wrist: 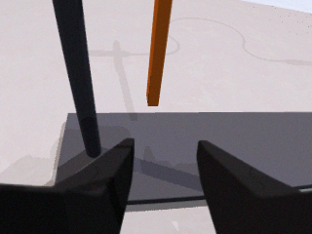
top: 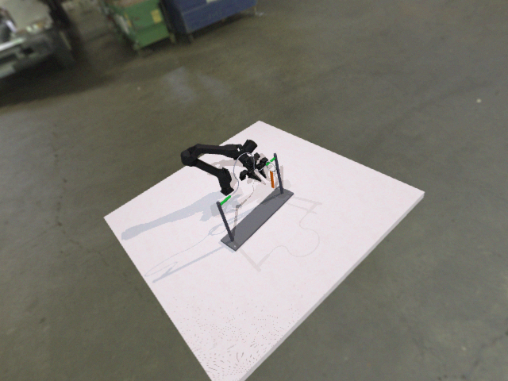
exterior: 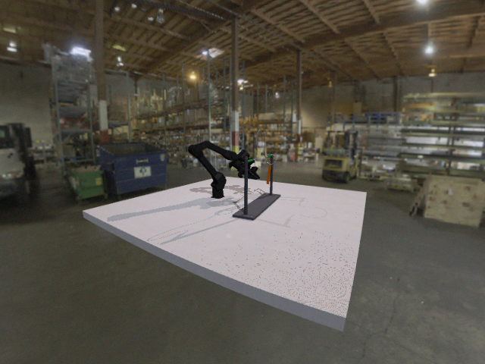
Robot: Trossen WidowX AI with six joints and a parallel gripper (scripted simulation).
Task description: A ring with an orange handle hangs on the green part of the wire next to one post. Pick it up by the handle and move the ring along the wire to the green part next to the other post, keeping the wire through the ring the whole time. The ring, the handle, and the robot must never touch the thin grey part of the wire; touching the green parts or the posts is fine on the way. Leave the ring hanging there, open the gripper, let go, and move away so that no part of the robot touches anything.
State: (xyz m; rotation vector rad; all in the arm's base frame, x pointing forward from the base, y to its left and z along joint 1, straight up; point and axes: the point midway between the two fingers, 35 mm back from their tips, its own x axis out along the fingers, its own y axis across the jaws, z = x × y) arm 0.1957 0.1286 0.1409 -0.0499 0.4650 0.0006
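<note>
The orange handle hangs down, nearly upright, from the thin ring. The ring hangs at the far green part beside the far post; the wire's exact contact with it is too small to tell. My gripper is partly open and empty. In the wrist view the handle's lower end stands beyond the fingertips, with a gap between. The other green part is at the near post.
The thin grey wire arches high between the green parts, close to my arm in the top view. The dark base lies below the gripper and joins both posts. The posts and wire cast shadows on the white table.
</note>
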